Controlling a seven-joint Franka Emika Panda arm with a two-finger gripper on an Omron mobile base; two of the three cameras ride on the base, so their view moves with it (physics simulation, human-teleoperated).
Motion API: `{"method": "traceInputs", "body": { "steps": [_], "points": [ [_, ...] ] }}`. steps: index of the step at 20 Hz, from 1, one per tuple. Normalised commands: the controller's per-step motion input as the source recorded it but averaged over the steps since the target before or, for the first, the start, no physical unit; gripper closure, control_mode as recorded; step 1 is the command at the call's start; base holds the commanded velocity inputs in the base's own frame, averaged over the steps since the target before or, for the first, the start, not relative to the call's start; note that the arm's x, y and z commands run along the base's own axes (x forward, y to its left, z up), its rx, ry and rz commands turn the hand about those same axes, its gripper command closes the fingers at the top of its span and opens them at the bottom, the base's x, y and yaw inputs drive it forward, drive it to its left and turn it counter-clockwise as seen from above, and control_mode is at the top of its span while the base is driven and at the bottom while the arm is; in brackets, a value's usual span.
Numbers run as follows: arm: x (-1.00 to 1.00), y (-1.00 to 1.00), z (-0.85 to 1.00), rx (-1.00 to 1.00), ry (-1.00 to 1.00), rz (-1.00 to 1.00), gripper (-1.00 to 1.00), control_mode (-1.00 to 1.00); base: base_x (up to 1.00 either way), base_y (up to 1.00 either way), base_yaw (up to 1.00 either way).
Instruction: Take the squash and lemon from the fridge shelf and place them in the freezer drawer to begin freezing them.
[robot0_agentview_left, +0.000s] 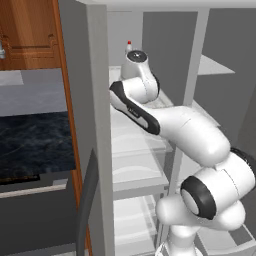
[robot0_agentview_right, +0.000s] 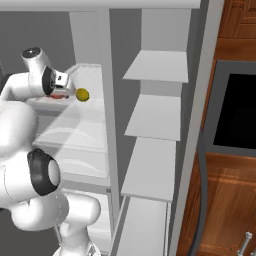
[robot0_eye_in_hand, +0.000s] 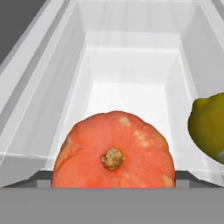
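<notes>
One claw (robot0_agentview_right: 64, 92) over squash (robot0_eye_in_hand: 113, 151), grip unclear.

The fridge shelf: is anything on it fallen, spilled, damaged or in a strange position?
Nothing stands out. The squash sits stem-up and whole on the fridge shelf, and the lemon lies beside it, also intact. No spill or crack shows. The gripper is close above the squash.

I see squash (robot0_eye_in_hand: 113, 153) dead ahead at near edge of fridge shelf (robot0_eye_in_hand: 127, 83), blocking centre line. Lemon (robot0_eye_in_hand: 209, 127) stands just beside it toward right edge; narrow gap between them. Shelf behind both bare but for red-capped bottle at back. Side walls close in left and right. In right base view, lemon (robot0_agentview_right: 82, 94) sits at shelf's front right corner.
</notes>
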Motion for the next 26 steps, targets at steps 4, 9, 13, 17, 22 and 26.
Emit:
{"method": "traceInputs", "body": {
  "steps": [4,9,13,17,22,26],
  "points": [
    [-1.00,-0.93,0.02,0.11,-0.08,0.00,1.00,-1.00,0.00,0.00,0.00],
    [-1.00,-0.49,0.13,0.03,0.01,-0.01,1.00,-1.00,0.00,0.00,0.00],
    [-1.00,-0.25,0.02,0.00,0.11,0.00,1.00,-1.00,0.00,0.00,0.00],
    [-1.00,-0.14,0.00,-0.04,0.20,0.00,1.00,-1.00,0.00,0.00,0.00],
    [-1.00,-0.05,-0.21,-0.11,0.24,0.00,1.00,-1.00,0.00,0.00,0.00],
    [-0.88,-0.07,-0.57,-0.12,0.17,0.00,1.00,-1.00,0.00,0.00,0.00]
  ]
}}
